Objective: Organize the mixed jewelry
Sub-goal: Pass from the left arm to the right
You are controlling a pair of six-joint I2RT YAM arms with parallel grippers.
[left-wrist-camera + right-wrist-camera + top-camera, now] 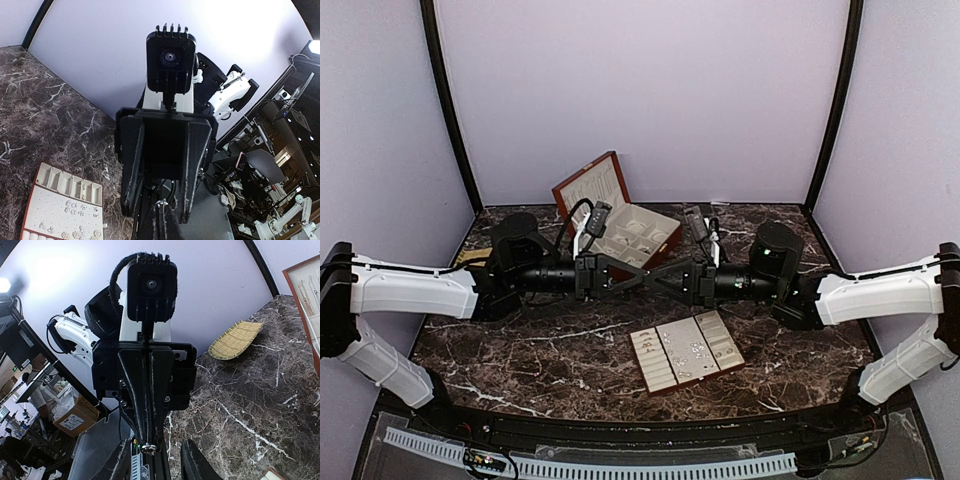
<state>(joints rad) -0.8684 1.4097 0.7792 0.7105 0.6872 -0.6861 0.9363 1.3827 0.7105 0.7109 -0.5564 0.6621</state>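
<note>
Up over the middle of the dark veined marble table, you've got both arms nose to nose. Your left gripper is clenched on a tiny silvery metal piece, pinched right at its fingertips. Your right gripper is spread, one finger either side of that tip, not touching it as far as I can see. It's honestly too small to say if it's a ring or an earring bit. More of the mixed jewelry sits on the cream slotted rectangular tray down on the table.

What I'd worry about: the hold is so slim that if the right closes a hair off-centre, it'll clamp the left's fingers instead of the piece, or flick it loose. Same deal if the left lets go before the right really has it. Then it drops onto that busy marble pattern, probably bounces, and good luck spotting it. Line up first.
</note>
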